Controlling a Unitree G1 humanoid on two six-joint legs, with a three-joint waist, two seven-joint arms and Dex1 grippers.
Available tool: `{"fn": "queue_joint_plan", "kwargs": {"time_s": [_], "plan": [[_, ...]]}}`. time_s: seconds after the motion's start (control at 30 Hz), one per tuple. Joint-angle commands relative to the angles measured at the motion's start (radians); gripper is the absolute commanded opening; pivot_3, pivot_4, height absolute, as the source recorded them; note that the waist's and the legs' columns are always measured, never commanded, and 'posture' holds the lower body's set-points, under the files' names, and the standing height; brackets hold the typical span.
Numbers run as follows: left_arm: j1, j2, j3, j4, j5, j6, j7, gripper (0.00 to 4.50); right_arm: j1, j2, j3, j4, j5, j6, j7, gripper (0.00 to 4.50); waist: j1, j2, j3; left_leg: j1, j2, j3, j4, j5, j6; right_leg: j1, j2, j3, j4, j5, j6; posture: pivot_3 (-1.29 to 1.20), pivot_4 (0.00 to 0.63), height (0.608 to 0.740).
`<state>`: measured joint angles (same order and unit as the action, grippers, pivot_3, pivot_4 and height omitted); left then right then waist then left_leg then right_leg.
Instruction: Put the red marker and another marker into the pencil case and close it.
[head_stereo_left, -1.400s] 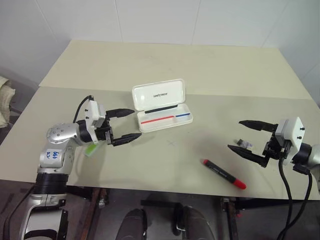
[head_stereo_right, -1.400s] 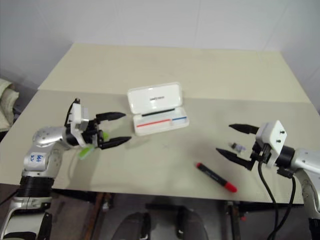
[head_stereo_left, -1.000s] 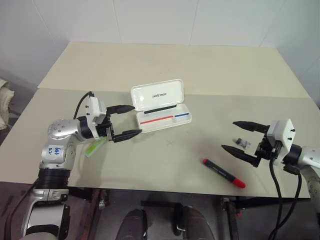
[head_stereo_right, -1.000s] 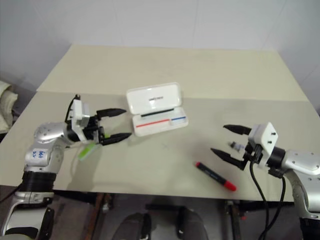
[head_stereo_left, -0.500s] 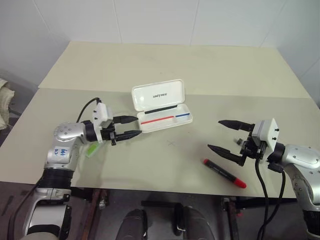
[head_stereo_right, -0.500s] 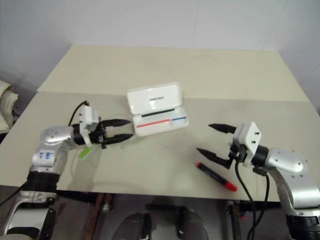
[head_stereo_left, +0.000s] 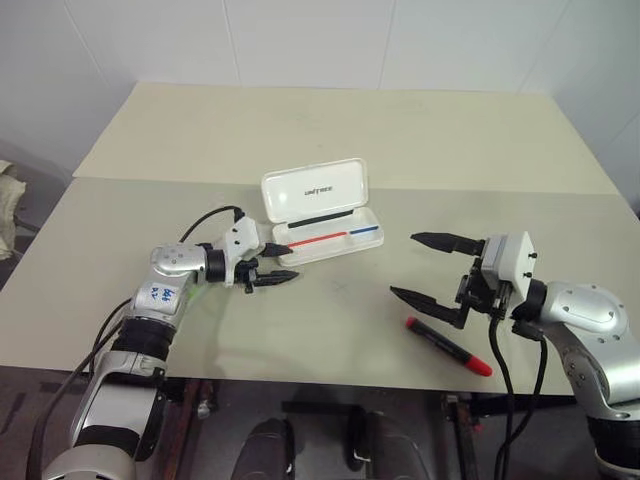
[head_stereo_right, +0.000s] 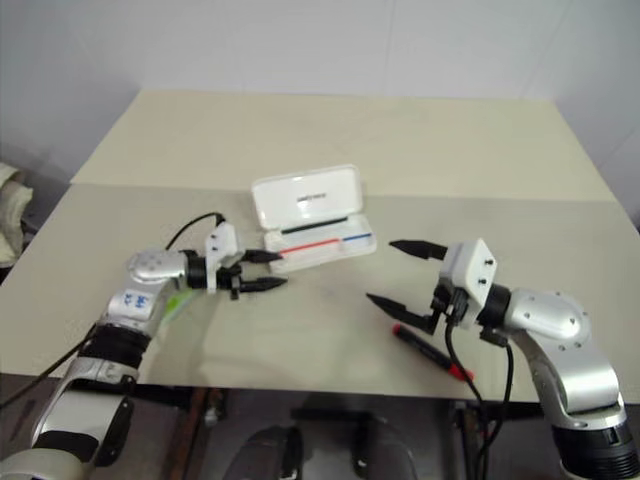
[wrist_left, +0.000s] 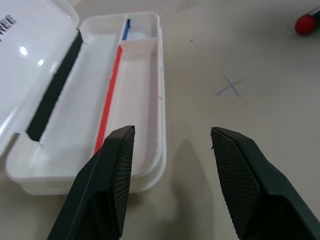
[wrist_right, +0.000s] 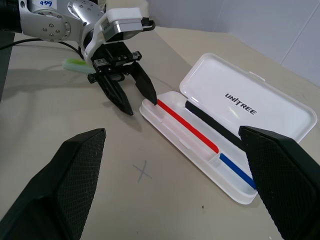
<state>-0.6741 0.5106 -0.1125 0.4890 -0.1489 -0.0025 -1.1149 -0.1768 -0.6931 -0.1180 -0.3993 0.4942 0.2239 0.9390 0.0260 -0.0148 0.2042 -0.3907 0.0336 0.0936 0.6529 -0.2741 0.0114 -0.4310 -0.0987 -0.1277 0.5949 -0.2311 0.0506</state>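
Right wrist view shows lime-green marker (wrist_right: 75, 63) behind left gripper (wrist_right: 135, 100).

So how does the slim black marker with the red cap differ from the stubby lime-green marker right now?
The slim black marker with the red cap is longer and thinner; the stubby lime-green marker looks short and thick. The red-capped one lies in the open by the right gripper; the green one is partly hidden behind the left arm. Both lie on the table, outside the white pencil case.

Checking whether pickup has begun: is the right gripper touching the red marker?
Apart. In the left eye view the right gripper hangs open above the red marker, table between them.
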Motion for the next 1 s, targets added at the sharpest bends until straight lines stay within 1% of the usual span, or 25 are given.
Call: {"fn": "queue_joint_plan", "kwargs": {"time_s": [0.03,0.4,0.6,0.8,0.9,0.93,1.0], "plan": [[-0.044,0.006,-0.017,0.01,0.023,0.002,-0.013,2.49,-0.018,0.011,0.007,-0.036,0.003,-0.017,-0.006,4.5,0.0,0.0,0.0,0.0,0.0,0.0,0.0,0.0,0.0,0.0,0.0,0.0,0.0,0.0,0.0,0.0,0.15,0.74],[-0.128,0.011,-0.101,0.074,0.128,0.019,-0.04,2.49,-0.04,0.024,0.013,-0.041,-0.011,-0.035,-0.023,4.5,0.0,0.0,0.0,0.0,0.0,0.0,0.001,0.0,0.0,0.0,0.0,0.0,0.0,0.0,0.0,0.0,0.15,0.74],[-0.181,0.008,-0.146,0.085,0.175,0.083,-0.058,2.49,-0.06,0.025,0.014,-0.042,-0.018,-0.041,-0.032,4.5,-0.003,0.0,0.0,0.0,0.0,0.001,0.001,0.0,0.0,0.0,0.001,0.001,0.0,0.0,0.0,0.0,0.15,0.74],[-0.203,0.003,-0.163,0.086,0.196,0.128,-0.064,2.49,-0.08,0.019,0.012,-0.036,-0.02,-0.045,-0.032,4.5,-0.003,0.0,0.0,0.0,0.0,0.001,0.001,0.0,0.0,0.0,0.001,0.001,0.0,0.0,0.0,0.0,0.15,0.74],[-0.21,0.004,-0.172,0.085,0.208,0.145,-0.06,1.9,-0.092,0.015,0.009,-0.034,-0.02,-0.044,-0.03,4.5,-0.003,0.0,0.0,0.0,0.0,0.001,0.001,0.0,0.0,0.0,0.001,0.001,0.001,0.0,0.0,0.0,0.15,0.74],[-0.213,0.004,-0.175,0.085,0.214,0.149,-0.058,1.63,-0.096,0.014,0.009,-0.033,-0.02,-0.044,-0.03,4.5,-0.003,0.0,0.0,0.0,0.0,0.001,0.001,0.0,0.0,0.0,0.001,0.001,0.001,0.0,0.0,0.0,0.15,0.74],[-0.216,0.002,-0.178,0.083,0.219,0.155,-0.055,0.9,-0.103,0.013,0.008,-0.031,-0.019,-0.043,-0.028,4.5,-0.003,0.0,0.0,0.0,0.0,0.001,0.001,0.0,0.0,0.0,0.001,0.001,0.001,0.0,0.0,0.0,0.15,0.74]]}}
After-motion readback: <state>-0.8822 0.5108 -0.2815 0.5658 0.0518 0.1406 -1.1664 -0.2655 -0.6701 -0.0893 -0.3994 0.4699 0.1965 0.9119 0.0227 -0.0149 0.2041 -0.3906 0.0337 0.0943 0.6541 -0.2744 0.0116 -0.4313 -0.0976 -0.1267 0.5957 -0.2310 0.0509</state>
